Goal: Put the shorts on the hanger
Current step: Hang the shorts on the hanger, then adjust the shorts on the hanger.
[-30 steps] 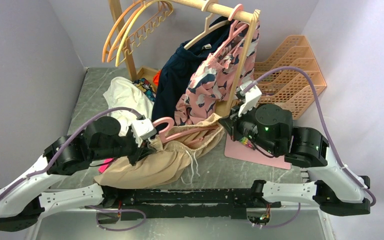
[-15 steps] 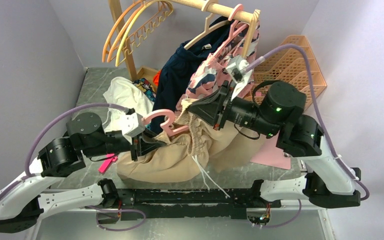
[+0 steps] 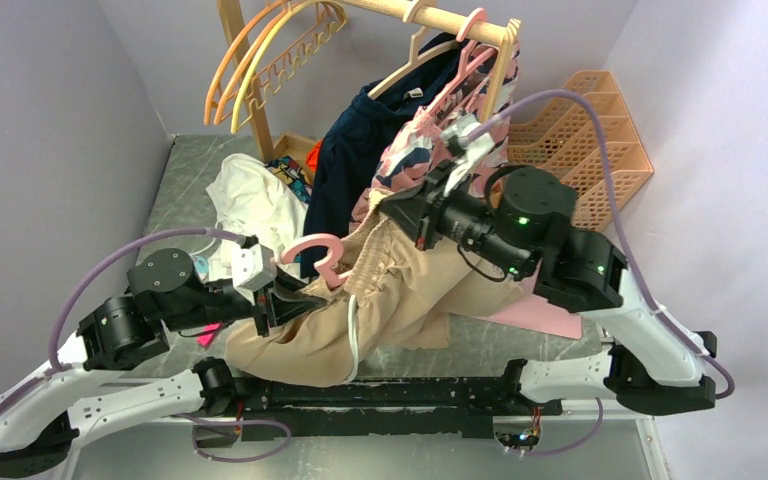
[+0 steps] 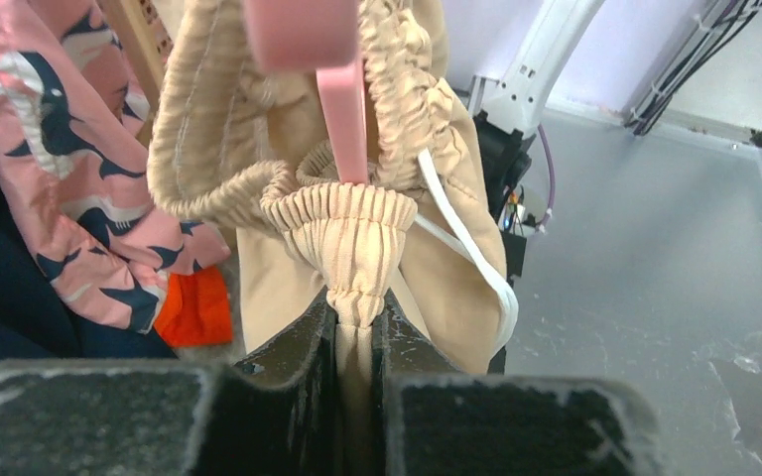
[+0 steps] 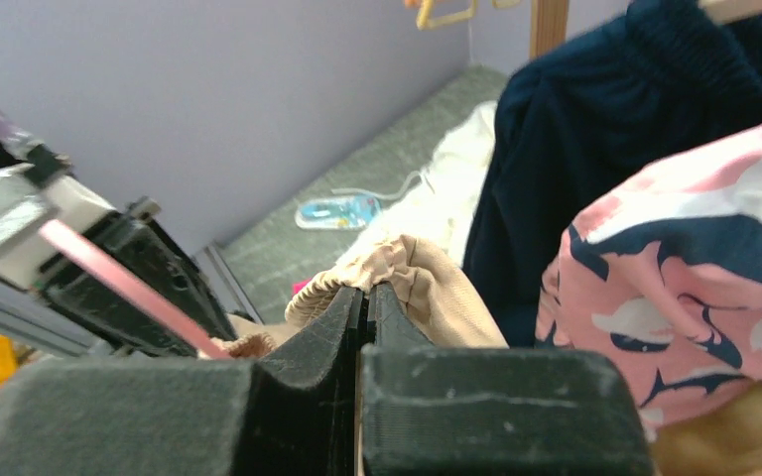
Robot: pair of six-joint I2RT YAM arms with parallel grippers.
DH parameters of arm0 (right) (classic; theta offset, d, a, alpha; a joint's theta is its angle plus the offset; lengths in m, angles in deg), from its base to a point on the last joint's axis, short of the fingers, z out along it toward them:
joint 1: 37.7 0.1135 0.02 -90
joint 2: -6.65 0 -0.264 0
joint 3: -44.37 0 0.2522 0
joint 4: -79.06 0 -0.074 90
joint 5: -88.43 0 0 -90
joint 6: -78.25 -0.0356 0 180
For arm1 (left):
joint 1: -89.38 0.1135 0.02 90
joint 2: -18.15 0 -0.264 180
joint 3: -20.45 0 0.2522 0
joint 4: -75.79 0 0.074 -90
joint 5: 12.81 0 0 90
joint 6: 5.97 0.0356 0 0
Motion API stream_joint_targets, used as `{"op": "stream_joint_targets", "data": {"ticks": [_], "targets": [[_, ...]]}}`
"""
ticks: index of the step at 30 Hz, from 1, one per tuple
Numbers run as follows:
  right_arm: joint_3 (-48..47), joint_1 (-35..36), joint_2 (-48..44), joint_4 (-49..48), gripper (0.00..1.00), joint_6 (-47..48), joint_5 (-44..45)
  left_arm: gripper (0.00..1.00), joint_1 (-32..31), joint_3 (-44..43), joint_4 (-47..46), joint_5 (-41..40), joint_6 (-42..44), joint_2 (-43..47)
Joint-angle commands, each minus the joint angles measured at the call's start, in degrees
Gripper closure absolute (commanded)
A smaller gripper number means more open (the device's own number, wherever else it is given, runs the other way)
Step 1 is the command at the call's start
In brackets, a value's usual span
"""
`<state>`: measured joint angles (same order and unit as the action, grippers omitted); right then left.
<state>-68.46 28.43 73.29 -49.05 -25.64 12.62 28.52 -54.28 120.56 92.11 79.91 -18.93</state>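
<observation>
The tan shorts (image 3: 400, 300) hang stretched between both grippers above the table, and their white drawstring (image 3: 351, 335) dangles in a loop. My left gripper (image 3: 303, 297) is shut on a bunched part of the elastic waistband (image 4: 355, 223). The pink hanger (image 3: 312, 252) sticks up by that gripper with its hook on top, and its bar (image 4: 341, 119) runs into the waistband opening. My right gripper (image 3: 392, 208) is shut on another part of the waistband (image 5: 412, 283), held higher and to the right. The hanger bar also shows in the right wrist view (image 5: 124, 286).
A wooden rack (image 3: 257, 120) at the back carries orange and yellow hangers (image 3: 260, 60), a navy garment (image 3: 355, 150) and a pink patterned garment (image 3: 430, 160). A white cloth (image 3: 250, 200) lies at the back left. Orange trays (image 3: 585, 150) stand at the right, with a pink mat (image 3: 545, 318) in front of them.
My right gripper has lifted the waistband up and back, raising the shorts off the table. My left gripper has risen slightly with the hanger. The drawstring now hangs free.
</observation>
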Motion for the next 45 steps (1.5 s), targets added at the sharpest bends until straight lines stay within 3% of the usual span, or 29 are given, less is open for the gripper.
{"op": "stream_joint_targets", "data": {"ticks": [1,10,11,13,16,17,24,30,34,45], "targets": [[-0.3,0.1,-2.2,-4.5,1.0,0.4,-5.4,0.93,0.0,1.3,-8.5,-2.9,-1.2,1.7],[1.6,0.1,2.8,0.8,1.0,0.2,-22.9,0.93,0.0,3.4,-16.1,-3.0,-0.9,1.6],[0.8,0.1,2.8,1.4,0.89,0.5,-22.8,0.93,0.0,3.4,-16.2,-3.0,-0.8,1.6],[0.2,0.1,1.3,1.5,0.57,1.1,-20.7,0.93,0.0,4.0,-16.2,-3.5,-1.0,2.2],[0.7,0.1,-2.9,1.0,0.27,2.4,-16.6,0.93,0.0,5.2,-15.3,-4.3,-1.4,3.8],[0.7,0.0,-4.2,1.3,0.23,3.2,-15.5,0.93,0.0,5.5,-14.7,-4.6,-1.5,4.3],[-0.4,0.1,-8.1,7.6,0.23,7.0,-7.2,0.93,0.0,4.3,-6.6,-6.8,-1.6,7.0],[3.3,0.1,-6.8,9.5,0.34,7.3,-10.6,0.93,0.0,2.3,-4.1,-10.5,-1.5,6.9],[6.7,0.1,-6.8,5.4,0.35,5.9,-13.7,0.93,0.0,3.1,-6.3,-15.4,-2.8,5.9],[14.3,0.1,-6.1,-5.8,0.28,-0.6,-9.5,0.93,0.0,2.3,-8.9,-18.8,-6.0,1.2]]}}
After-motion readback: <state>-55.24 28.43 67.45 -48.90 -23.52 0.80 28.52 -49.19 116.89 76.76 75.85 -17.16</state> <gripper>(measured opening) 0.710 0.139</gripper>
